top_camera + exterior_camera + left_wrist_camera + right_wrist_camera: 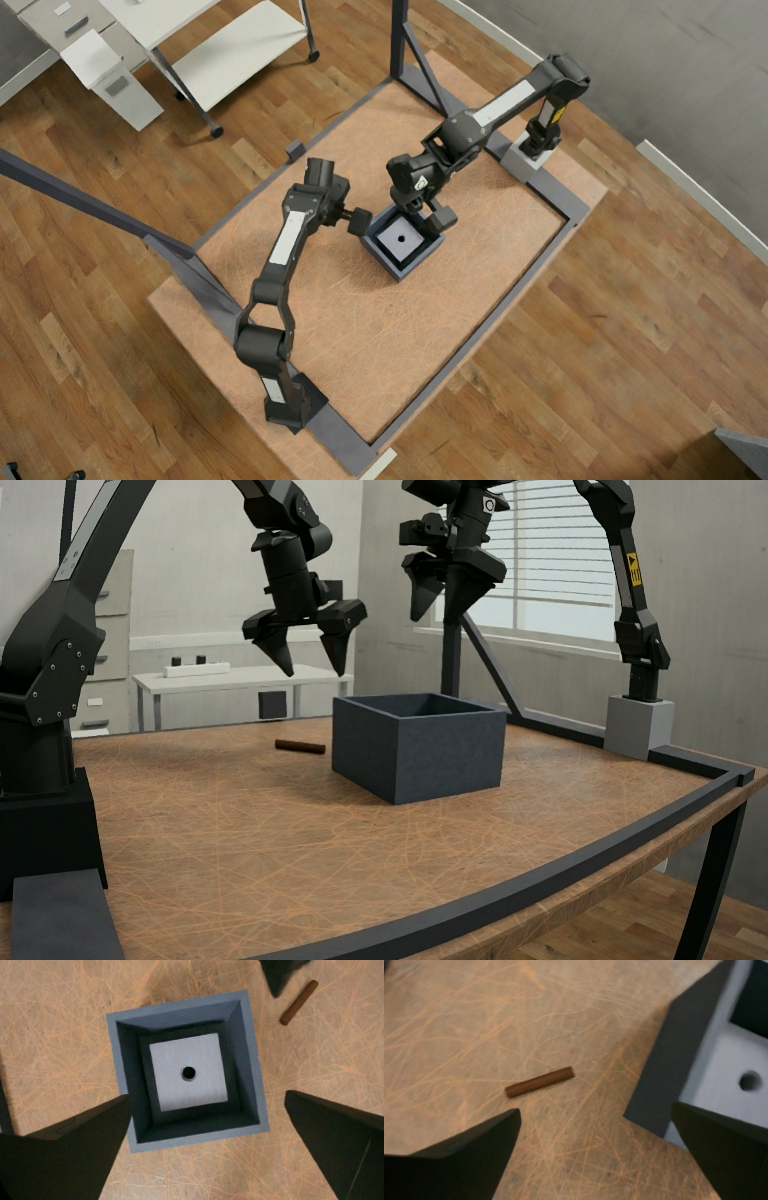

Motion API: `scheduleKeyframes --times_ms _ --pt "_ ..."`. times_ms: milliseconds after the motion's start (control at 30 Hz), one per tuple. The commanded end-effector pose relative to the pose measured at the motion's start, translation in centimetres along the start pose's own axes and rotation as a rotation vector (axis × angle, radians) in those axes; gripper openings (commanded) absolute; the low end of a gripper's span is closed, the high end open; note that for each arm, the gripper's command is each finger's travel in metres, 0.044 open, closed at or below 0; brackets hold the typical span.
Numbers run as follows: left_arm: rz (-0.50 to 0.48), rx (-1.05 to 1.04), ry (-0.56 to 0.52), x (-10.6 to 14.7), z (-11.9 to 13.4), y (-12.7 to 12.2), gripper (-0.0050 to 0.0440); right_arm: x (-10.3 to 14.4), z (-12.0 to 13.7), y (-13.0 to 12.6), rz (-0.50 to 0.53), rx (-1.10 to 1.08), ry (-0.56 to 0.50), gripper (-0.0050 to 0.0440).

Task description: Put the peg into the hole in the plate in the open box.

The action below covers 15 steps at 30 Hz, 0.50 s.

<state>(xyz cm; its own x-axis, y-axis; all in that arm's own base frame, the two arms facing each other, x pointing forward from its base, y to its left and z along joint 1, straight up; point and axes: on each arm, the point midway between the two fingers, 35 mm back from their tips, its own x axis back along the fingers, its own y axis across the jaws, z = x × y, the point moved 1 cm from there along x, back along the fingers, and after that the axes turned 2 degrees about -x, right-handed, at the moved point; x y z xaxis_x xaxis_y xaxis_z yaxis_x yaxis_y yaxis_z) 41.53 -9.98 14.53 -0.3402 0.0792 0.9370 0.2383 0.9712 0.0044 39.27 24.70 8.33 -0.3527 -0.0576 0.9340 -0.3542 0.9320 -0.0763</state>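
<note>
A brown peg (300, 746) (299, 1002) (539, 1082) lies flat on the table beside the box; the right arm hides it in the top view. The open dark box (380, 262) (365, 751) (254, 1060) (674, 1070) has a light grey plate (411, 240) (170, 1090) (724, 1070) at its bottom, with an empty round hole (400, 238) (188, 1073) (750, 1081). My left gripper (433, 621) (208, 1099) is open and empty, pointing down high above the box. My right gripper (316, 675) (594, 1112) is open and empty, pointing down above the table near the peg and box.
The grippers are close together, and a right fingertip shows at the top of the left wrist view. The box walls stand high around the plate. A dark frame bar (472, 336) (509, 883) runs along one table edge, and posts rise at the table's sides.
</note>
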Motion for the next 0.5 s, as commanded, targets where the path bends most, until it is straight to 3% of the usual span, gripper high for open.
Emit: scheduleKeyframes --times_ms 0,167,467 --pt "-0.014 -0.001 -0.02 0.77 -0.73 0.62 0.044 0.75 -1.37 1.71 -0.114 0.122 -0.021 0.044" --pt "-0.012 -0.002 -0.02 0.9 -0.62 0.47 0.044 0.85 -1.58 2.57 -0.169 0.189 -0.027 0.044" --pt "-0.008 0.0 -0.024 1.07 -0.55 0.42 0.044 1.27 -1.47 2.43 -0.167 0.185 -0.032 0.044"
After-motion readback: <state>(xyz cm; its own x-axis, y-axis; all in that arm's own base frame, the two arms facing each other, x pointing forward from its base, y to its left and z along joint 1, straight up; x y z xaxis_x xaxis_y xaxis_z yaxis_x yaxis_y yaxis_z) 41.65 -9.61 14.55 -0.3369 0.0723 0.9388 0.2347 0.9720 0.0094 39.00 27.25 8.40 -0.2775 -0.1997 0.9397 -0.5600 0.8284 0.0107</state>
